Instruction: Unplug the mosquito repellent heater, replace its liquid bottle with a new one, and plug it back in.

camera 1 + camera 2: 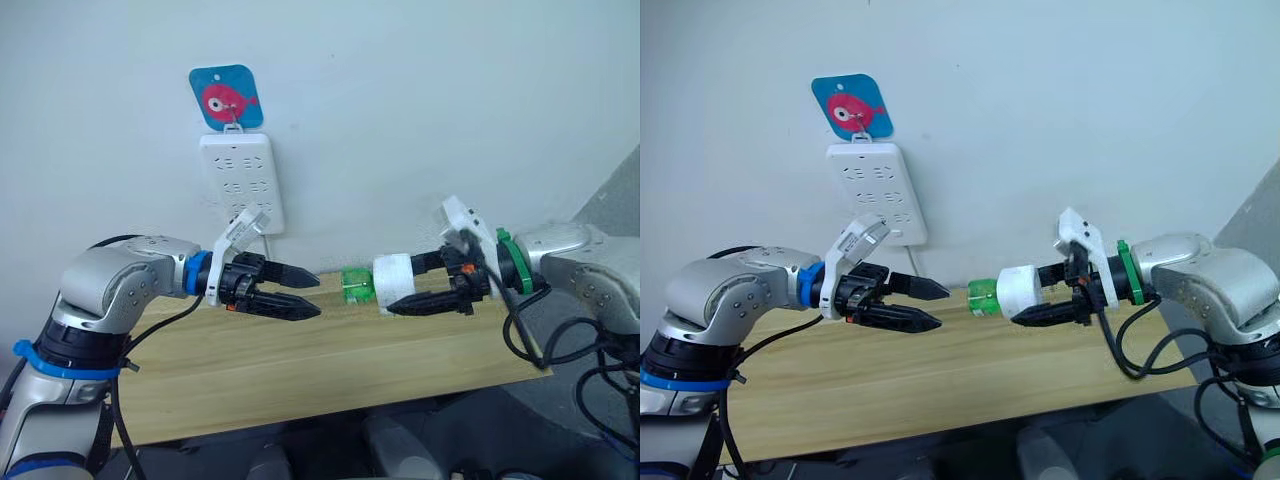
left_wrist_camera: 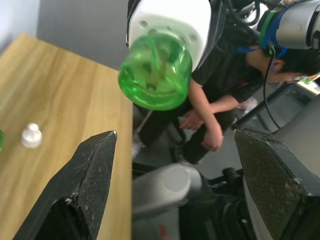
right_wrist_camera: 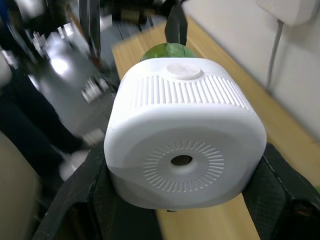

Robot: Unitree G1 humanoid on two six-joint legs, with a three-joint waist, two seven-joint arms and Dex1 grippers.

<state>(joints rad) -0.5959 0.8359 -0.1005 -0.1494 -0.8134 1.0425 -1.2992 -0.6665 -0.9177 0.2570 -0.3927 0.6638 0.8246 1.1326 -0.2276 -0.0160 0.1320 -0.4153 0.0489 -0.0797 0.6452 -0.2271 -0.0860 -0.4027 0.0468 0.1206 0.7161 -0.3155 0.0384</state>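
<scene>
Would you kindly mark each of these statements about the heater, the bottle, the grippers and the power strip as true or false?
1. The right gripper holds the mosquito repellent heater. True.
2. The heater is plugged into the power strip. False: it is held in the air, away from the strip on the wall.
3. A green bottle sticks out of the heater toward the left gripper. True.
4. The left gripper is shut on the bottle. False: its fingers are open and short of the bottle.
5. A small white cap lies on the wooden table. True.
</scene>
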